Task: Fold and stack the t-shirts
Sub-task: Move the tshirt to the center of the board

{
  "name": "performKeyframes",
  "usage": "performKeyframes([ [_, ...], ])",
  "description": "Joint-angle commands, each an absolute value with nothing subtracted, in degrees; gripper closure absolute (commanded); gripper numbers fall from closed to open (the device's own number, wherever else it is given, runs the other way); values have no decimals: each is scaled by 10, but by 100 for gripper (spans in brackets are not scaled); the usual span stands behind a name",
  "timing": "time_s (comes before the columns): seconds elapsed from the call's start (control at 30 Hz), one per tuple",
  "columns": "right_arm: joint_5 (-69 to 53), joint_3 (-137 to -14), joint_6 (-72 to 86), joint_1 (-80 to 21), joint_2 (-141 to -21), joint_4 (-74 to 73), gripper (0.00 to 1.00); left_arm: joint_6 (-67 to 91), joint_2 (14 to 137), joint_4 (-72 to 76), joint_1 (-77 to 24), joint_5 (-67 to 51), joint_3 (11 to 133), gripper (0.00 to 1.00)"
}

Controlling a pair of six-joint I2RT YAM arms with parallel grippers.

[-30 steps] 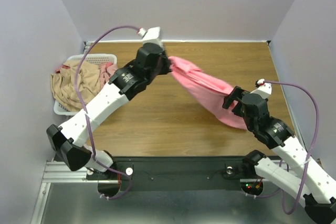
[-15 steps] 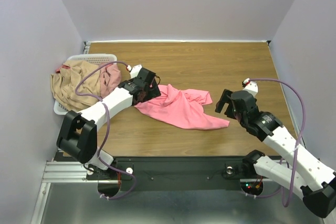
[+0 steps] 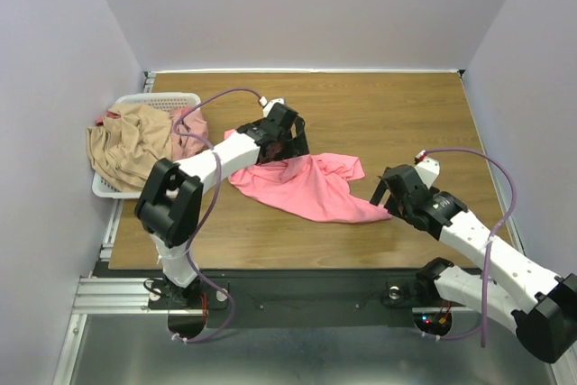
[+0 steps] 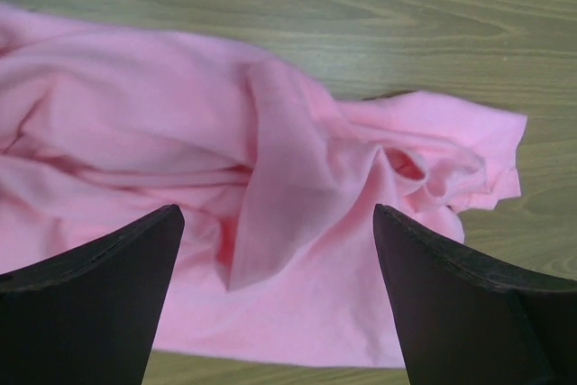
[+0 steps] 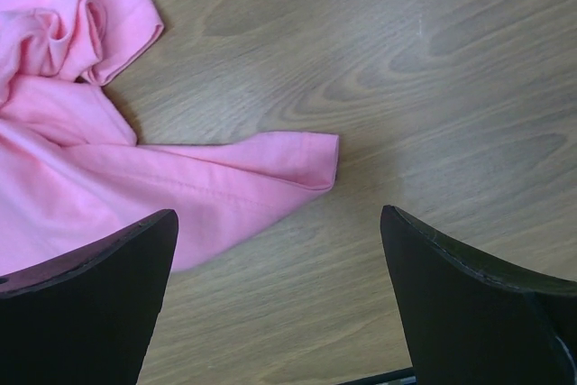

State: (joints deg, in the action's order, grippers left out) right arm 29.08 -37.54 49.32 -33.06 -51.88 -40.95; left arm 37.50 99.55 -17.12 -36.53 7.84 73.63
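Upper left, the tan-beige t-shirt [image 3: 126,143] and dusty pink t-shirt [image 3: 189,123] lie heaped in the white basket [image 3: 171,96]. At centre the left gripper [image 4: 275,214] hangs spread and empty over the crumpled salmon-pink t-shirt [image 3: 311,188]. Lower right, the right gripper [image 5: 279,218] gapes beside the hem corner — empty too. Pinching a bunched fold risks lifting doubled layers — a crooked fold.

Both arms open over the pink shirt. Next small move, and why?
Probably lower the right fingers onto the hem corner and pinch it. The salmon-pink shirt lies crumpled on the table, held by neither arm; the left fingers are open too. That corner lies flat and exposed just ahead of the right fingers.
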Motion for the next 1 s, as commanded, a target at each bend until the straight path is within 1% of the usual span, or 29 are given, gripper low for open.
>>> performKeyframes([
  [0.0,321,-366,537,-325,-523,-415,0,352,1032,-166,-367,64,808,2],
  [0.07,318,-362,541,-323,-527,-414,0,351,1055,-171,-367,69,827,2],
  [0.23,330,-362,555,-320,-546,-413,0,359,1110,-224,-367,126,893,2],
  [0.47,319,-380,562,-317,-582,-410,0,372,1176,-245,-367,129,931,13],
  [0.57,314,-384,568,-316,-596,-403,0,389,1193,-264,-367,148,949,24],
  [0.6,313,-386,570,-315,-602,-401,0,392,1197,-270,-366,155,958,33],
  [0.67,309,-387,572,-315,-610,-393,0,401,1206,-283,-364,159,964,46],
  [0.7,309,-388,576,-313,-617,-387,0,402,1207,-286,-363,160,966,57],
  [0.77,298,-388,577,-313,-624,-378,0,404,1203,-286,-363,157,966,68],
  [0.8,294,-387,577,-313,-628,-374,0,404,1201,-285,-363,155,964,77],
  [0.87,285,-385,580,-311,-639,-360,0,410,1190,-286,-364,154,962,86],
  [0.9,282,-384,584,-310,-642,-351,0,410,1186,-286,-364,155,957,92],
  [0.97,271,-381,585,-309,-652,-340,1,410,1171,-287,-365,154,953,95],
])
